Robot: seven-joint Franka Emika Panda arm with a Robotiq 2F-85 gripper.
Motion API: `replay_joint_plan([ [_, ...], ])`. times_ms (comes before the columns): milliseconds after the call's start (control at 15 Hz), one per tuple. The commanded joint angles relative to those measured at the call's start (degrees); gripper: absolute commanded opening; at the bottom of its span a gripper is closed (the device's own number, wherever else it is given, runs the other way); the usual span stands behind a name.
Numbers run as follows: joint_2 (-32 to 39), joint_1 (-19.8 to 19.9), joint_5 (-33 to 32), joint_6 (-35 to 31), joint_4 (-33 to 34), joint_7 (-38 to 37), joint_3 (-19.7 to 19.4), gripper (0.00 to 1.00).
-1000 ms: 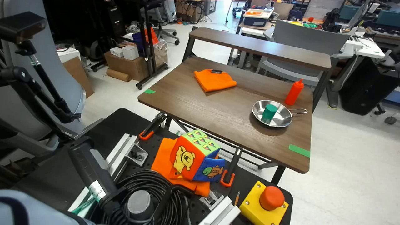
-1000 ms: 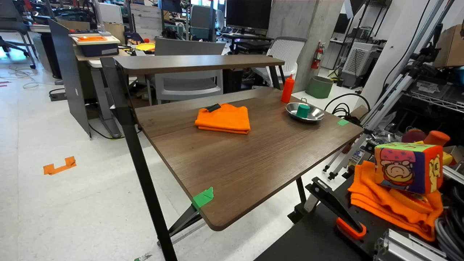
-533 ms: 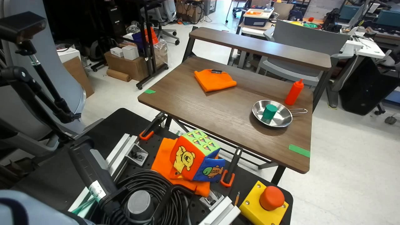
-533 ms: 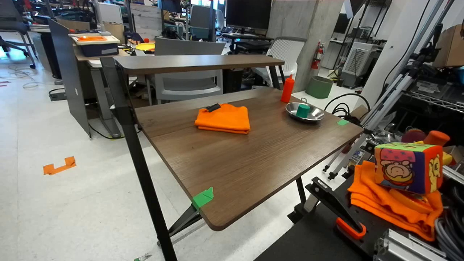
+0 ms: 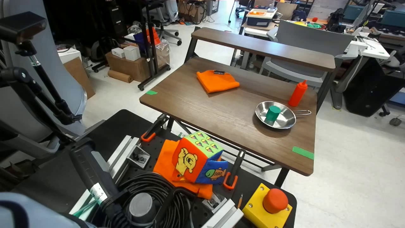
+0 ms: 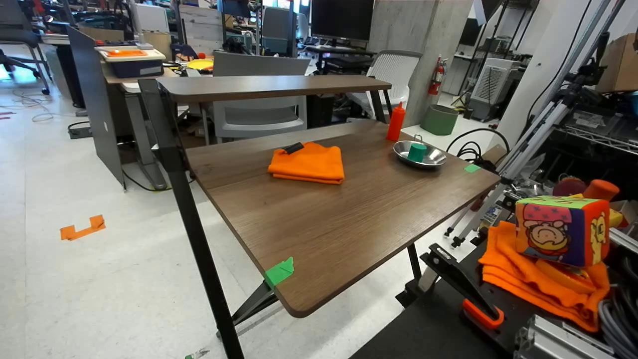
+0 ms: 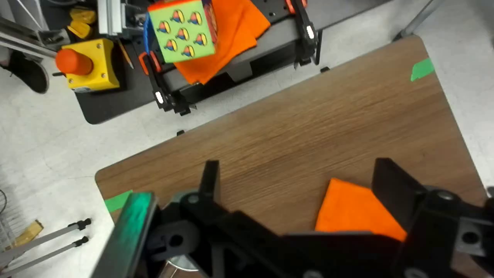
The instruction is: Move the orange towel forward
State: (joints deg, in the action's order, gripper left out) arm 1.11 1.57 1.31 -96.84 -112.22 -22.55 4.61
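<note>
Essentially static: held against the frames from a half second and a full second ago, both exterior views show every item on the brown wood-grain table in the same place. Bright-orange folded square cloth towel lies flat on the table, toward one end, on the side with the raised brown shelf. Its folds look unchanged. A small black item rests along its edge, too small to identify. Well apart, near the opposite end, sits a shallow silver metal pan with a wire handle; a short upright green block stands inside it. Orange-red plastic squeeze bottle upright just beside the pan, likewise unmoved. Multicoloured printed fabric cube rests on a separate orange cloth on the black platform; same pose as before.

Wrist view: black two-finger gripper, fingers wide apart, table visible in the gap. One finger hides part of the towel from this angle; gripper height over the table cannot be told.
</note>
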Motion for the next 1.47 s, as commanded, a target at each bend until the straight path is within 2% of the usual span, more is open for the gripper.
replay_joint_plan([
  [0, 10.7, -2.2, 0.9, -6.5, 8.3, -5.2, -1.0, 1.0],
  [467, 25.0, -6.2, 4.5, -26.9, 15.1, -9.7, -1.8, 1.0],
  [800, 34.3, -8.3, 4.2, -34.4, 19.4, -10.9, -3.4, 1.0],
  [1400, 46.2, -9.8, 4.3, -33.8, 26.0, -11.5, -5.1, 1.0],
])
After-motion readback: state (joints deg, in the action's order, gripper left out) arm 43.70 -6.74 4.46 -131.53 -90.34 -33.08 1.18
